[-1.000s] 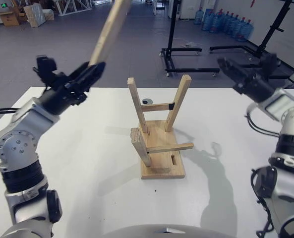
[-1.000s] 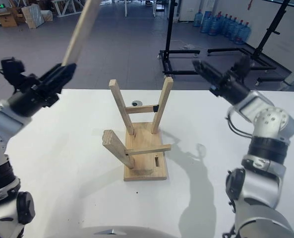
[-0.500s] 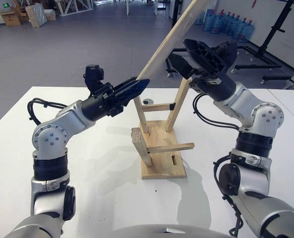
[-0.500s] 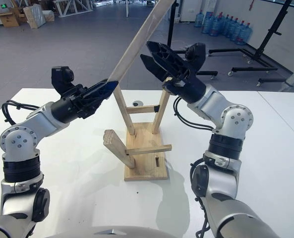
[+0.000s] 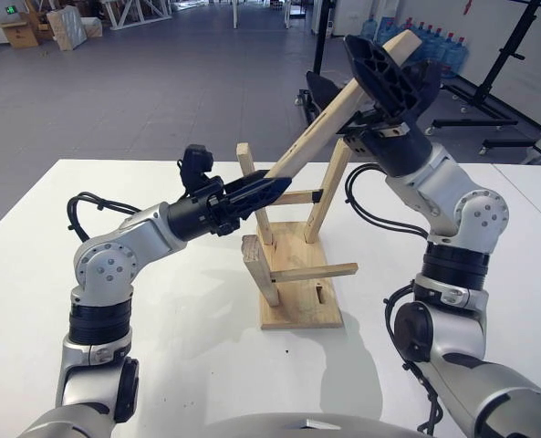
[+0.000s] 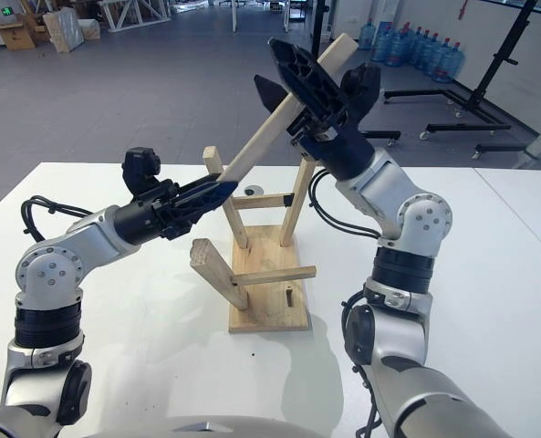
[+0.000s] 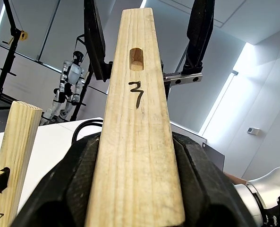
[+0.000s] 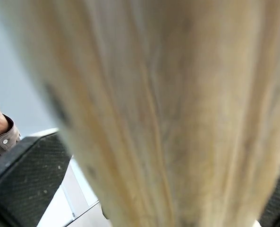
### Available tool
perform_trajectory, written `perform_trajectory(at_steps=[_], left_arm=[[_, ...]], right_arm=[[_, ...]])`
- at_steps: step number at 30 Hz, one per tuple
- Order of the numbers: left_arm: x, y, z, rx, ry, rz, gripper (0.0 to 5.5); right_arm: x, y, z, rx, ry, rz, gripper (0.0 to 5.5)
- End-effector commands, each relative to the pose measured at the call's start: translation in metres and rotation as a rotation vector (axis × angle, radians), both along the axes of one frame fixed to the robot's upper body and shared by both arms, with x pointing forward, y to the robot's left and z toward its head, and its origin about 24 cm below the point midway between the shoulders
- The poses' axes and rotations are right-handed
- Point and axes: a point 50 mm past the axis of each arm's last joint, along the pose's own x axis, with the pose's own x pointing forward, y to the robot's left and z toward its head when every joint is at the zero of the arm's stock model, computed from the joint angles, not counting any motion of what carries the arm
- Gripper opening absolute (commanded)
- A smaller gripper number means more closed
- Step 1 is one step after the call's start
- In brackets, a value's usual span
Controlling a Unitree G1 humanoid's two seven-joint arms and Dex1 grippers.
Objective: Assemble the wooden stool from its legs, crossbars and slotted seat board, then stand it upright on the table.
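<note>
Roughly at the centre of the white table [image 5: 183, 351], the part-built stool lay upside down, its slotted seat board [image 5: 299, 312] flat on the surface. Three legs stood up from the board: one at its 11 o'clock corner [image 5: 264, 225], one at its 1 o'clock corner [image 5: 330, 185], and one at its 7 o'clock corner [image 5: 260, 266], which tilted toward the robot. A crossbar [image 5: 295, 196] joined the two far legs. A second crossbar [image 5: 313, 271] ran from the near leg toward 3 o'clock, and its far end hung free above the board. An empty slot [image 5: 317, 294] showed at the board's 4 o'clock corner.

The fourth leg [image 5: 343, 105] was held in the air above the stool, slanting up from 9 o'clock toward 1 o'clock. The left gripper [image 5: 265, 188] was clamped on its lower end, just beside the top of the 11 o'clock leg. The right gripper [image 5: 385, 69] sat at the upper end with its fingers [image 7: 95, 38] spread, one on each side of the wood. The left wrist view showed a gap between each finger and the leg. That view also showed an oval hole [image 7: 137, 59] near the leg's upper end, with a handwritten mark just below it.
</note>
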Motion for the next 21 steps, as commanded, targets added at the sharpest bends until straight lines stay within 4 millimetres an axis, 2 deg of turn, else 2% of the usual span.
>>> perform_trajectory(at_steps=[1,13,21], left_arm=[[0.0001,0.0028,0.0003,0.004,-0.014,0.012,2.04],[-0.0002,0.0052,-0.0017,0.012,-0.013,0.023,2.04],[0.0010,0.0050,-0.0020,0.029,-0.019,0.041,2.04]], right_arm=[[-0.0017,-0.0016,-0.0020,-0.004,0.006,-0.007,4.72],[-0.0021,-0.0037,-0.0035,0.002,0.020,-0.016,2.40],[-0.0048,-0.0049,-0.0096,-0.030,0.000,-0.058,2.24]])
